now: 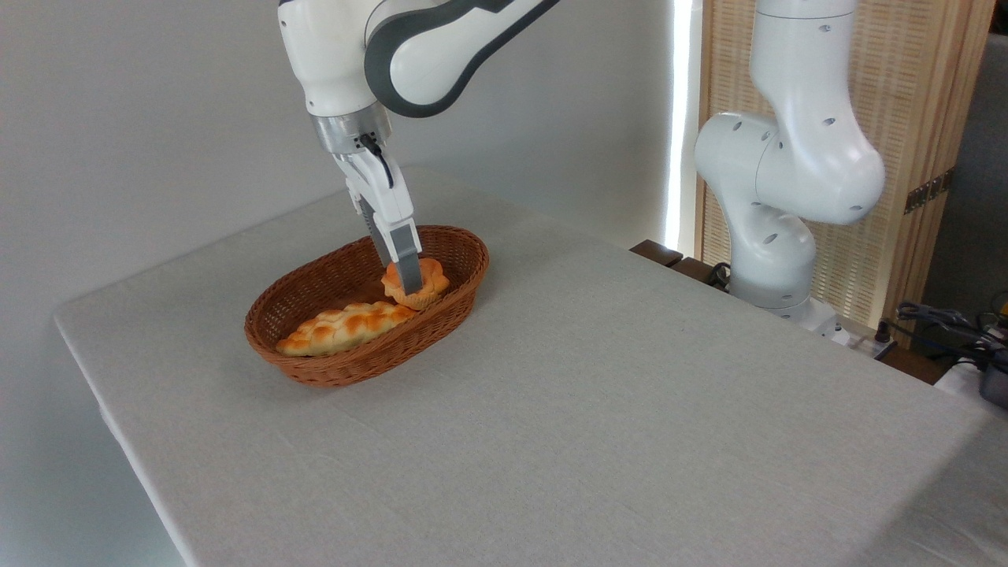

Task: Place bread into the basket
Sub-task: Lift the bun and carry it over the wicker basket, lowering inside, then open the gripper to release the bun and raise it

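The bread (pixel 431 282), a small round orange bun, is low inside the right end of the brown wicker basket (pixel 331 368) on the table's left part. My gripper (pixel 410 283) reaches down into the basket from above and is shut on the bun. Its near grey finger (pixel 405 260) crosses the bun's front; the other finger is hidden behind. I cannot tell whether the bun touches the basket floor.
A long golden braided loaf (pixel 344 327) lies in the basket's left half, just beside the bun. The arm's white base (pixel 776 197) stands at the table's far right edge. A grey cloth (pixel 591 409) covers the table.
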Controlling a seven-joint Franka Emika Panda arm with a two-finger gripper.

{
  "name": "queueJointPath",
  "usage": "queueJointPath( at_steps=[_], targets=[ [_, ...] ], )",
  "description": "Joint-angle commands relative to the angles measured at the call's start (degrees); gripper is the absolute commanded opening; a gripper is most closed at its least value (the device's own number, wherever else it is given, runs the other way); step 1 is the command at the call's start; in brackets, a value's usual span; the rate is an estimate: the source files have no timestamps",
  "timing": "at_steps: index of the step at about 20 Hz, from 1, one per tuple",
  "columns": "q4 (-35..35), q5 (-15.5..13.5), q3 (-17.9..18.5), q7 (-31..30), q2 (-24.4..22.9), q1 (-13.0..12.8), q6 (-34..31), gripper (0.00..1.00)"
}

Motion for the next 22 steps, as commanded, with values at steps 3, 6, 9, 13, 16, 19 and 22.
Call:
queueJointPath(
  at_steps=[3,6,9,13,16,19,22],
  targets=[
    [7.2,1.0,4.3,-0.1,0.0,0.4,0.8,1.0],
    [9.2,4.7,8.2,-0.4,-0.5,0.3,0.5,1.0],
    [9.3,9.5,11.8,-0.5,-1.9,0.3,-0.6,1.0],
    [15.0,9.9,17.7,1.2,-1.9,0.2,-9.6,1.0],
    [17.5,9.1,20.7,7.1,-1.7,0.2,-14.0,1.0],
    [21.1,7.4,22.3,7.9,-0.3,0.2,-18.0,1.0],
    [23.4,7.3,22.5,8.0,0.8,0.2,-21.7,1.0]
  ],
)
